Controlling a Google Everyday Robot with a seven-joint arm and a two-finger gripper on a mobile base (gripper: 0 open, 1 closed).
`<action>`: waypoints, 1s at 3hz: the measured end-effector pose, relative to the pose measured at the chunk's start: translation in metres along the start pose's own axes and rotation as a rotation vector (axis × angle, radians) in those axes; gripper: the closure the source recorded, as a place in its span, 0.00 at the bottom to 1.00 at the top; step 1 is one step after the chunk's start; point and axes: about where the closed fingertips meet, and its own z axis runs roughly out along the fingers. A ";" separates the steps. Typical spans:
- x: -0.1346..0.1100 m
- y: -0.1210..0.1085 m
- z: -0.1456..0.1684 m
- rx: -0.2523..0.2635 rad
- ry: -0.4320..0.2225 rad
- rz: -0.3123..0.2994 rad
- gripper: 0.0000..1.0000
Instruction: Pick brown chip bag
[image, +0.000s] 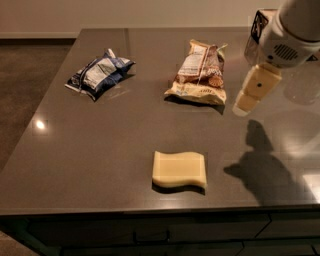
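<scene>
The brown chip bag (200, 73) lies flat on the dark grey table (100, 145), back centre, its cream-tan band toward me and a white label panel on top. My gripper (247, 102) hangs above the table just to the right of the bag, apart from it, cream-coloured and pointing down-left. It holds nothing that I can see. Its shadow falls on the table to the lower right.
A smaller dark blue and white snack bag (99, 73) lies at the back left. A pale yellow wavy-edged sponge (179, 169) lies near the front edge. A dark wire basket (261, 25) stands at the back right, partly hidden by my arm.
</scene>
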 end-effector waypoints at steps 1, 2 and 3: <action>-0.013 -0.026 0.021 0.022 -0.006 0.126 0.00; -0.025 -0.053 0.043 0.026 -0.029 0.267 0.00; -0.031 -0.084 0.071 0.025 -0.054 0.418 0.00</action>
